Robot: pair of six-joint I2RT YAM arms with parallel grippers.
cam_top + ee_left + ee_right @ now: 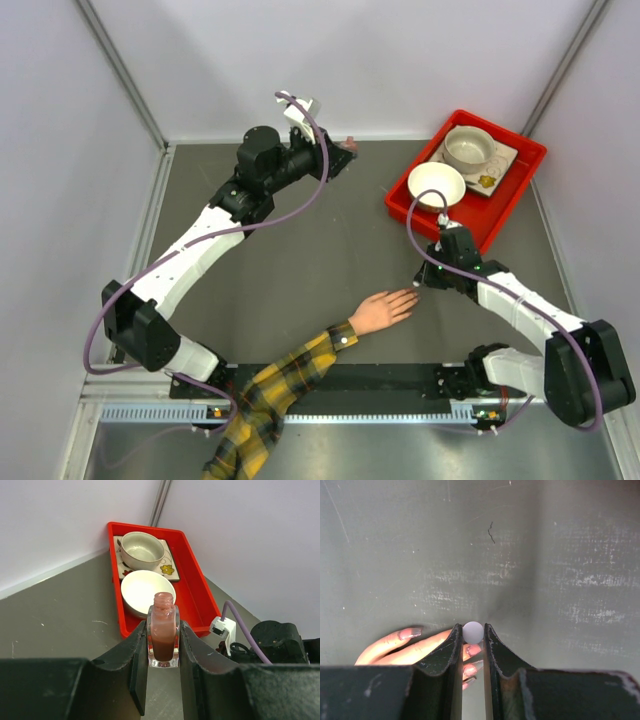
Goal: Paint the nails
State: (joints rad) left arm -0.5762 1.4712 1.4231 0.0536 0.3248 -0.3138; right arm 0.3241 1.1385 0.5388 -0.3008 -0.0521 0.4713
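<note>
Your right gripper [472, 629] is clamped on the nail polish's brush cap, its round end pale, smooth and matte, pinched between the two black fingertips. It hangs low over the grey table [300, 260], whose surface is scuffed and scratched. Right below it lies the mannequin hand [384, 310], pale peach, palm down, fingers pointing toward the gripper. The nails [410, 633] are at the tips of those fingers: small glossy pinkish ovals. In the right wrist view the black fingers cover part of the hand, so you see only three nails clearly. The wrist runs into a yellow-and-dark plaid sleeve [275, 390] of soft cloth that reaches to the near edge.

Your left gripper [163, 627] is well apart, raised at the far side of the table and gripping a small glass bottle [163, 640], upright, uncapped, with brownish-pink liquid inside.

Just beyond the right gripper sits a red plastic tray [508, 205] with raised walls. It holds a round white bowl [436, 185] and a pale cup [468, 148] on a square flowered saucer [167, 569].
</note>
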